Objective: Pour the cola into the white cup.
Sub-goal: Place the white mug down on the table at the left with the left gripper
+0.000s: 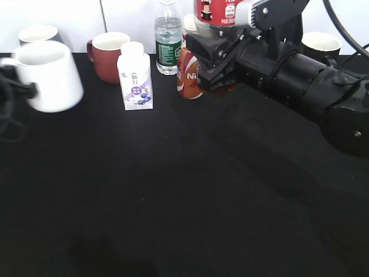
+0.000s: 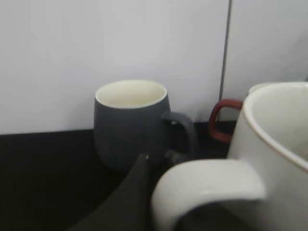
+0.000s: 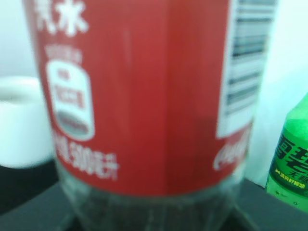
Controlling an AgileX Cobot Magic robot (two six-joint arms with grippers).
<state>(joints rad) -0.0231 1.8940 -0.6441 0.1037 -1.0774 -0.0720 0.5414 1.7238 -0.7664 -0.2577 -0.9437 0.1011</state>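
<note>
The cola [image 1: 216, 11] is a clear bottle with a red label. My right gripper [image 1: 214, 55] is shut on it below the label and holds it upright above the table at the back middle. In the right wrist view the cola [image 3: 144, 96] fills the middle of the frame, and the dark jaws show along the bottom. The white cup [image 1: 49, 75] is at the far left. My left gripper [image 1: 10, 86] is a dark blur at its handle. In the left wrist view the cup [image 2: 274, 144] is at the right, and its handle [image 2: 207, 183] lies against one dark finger [image 2: 132, 197].
On the black table [image 1: 173, 190] stand a red mug [image 1: 109, 55], a white and purple carton [image 1: 135, 78], a water bottle [image 1: 167, 40], a Nescafe bottle [image 1: 185, 72], a grey mug [image 2: 130, 125] and a dark cup [image 1: 320, 46]. A green soda bottle [image 3: 291, 163] stands right of the cola.
</note>
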